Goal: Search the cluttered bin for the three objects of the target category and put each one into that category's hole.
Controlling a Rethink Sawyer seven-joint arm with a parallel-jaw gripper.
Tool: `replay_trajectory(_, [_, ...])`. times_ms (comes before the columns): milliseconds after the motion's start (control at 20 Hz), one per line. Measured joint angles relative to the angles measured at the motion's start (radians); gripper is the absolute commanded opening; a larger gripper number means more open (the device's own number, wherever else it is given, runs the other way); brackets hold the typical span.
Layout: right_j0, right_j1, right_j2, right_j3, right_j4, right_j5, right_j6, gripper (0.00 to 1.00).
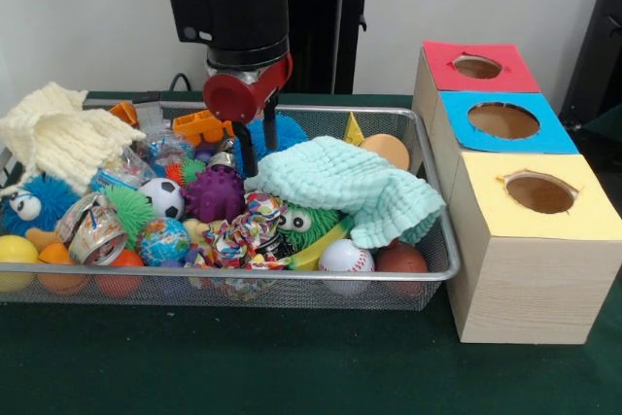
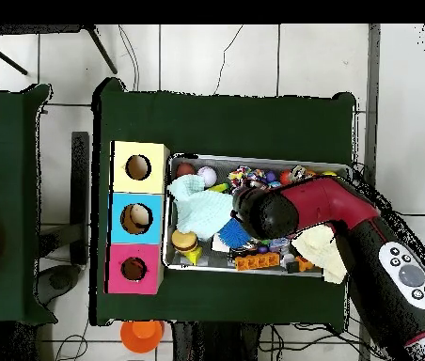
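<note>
Green table (image 1: pixel 292 366) fills the foreground; on it sits a wire-mesh bin (image 1: pixel 243 289) crammed with toys, and just right of it a wooden box (image 1: pixel 530 279) with three holes on top; the nearest is a yellow hole (image 1: pixel 540 192), then a blue hole (image 1: pixel 503 121), then a red hole (image 1: pixel 477 67) farthest back. Which category is wanted cannot be told; ball-like things crowd the bin's front: a baseball (image 1: pixel 346 256) and a brown ball (image 1: pixel 401 259) against the near rim, a globe ball (image 1: pixel 162 240), orange balls (image 1: pixel 119 279), a yellow ball (image 1: pixel 17 250) at the left corner; behind these a scrunchie (image 1: pixel 245 230), a green fuzzy toy with eyes (image 1: pixel 306 221), a soccer ball (image 1: pixel 162 197), a purple spiky ball (image 1: pixel 214 193), a blue spiky toy (image 1: pixel 34 203). Mint cloth (image 1: pixel 355 191) drapes over the right half; cream cloth (image 1: pixel 58 133) heaps at the far left; an orange toy truck (image 1: pixel 202 126) and a toy burger (image 1: pixel 389 150) lie at the back. Gripper (image 1: pixel 255 157) hangs in the bin's middle, tips down beside the mint cloth's edge, jaws fully open, holding nothing.
</note>
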Motion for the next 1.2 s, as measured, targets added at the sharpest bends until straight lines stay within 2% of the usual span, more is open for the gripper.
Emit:
replay_trajectory(700, [0.009, 0.080, -0.003, -0.092, -0.122, 0.000, 0.000, 1.00])
replay_trajectory(1200, [0.060, 0.126, -0.043, -0.165, -0.203, 0.000, 0.000, 1.00])
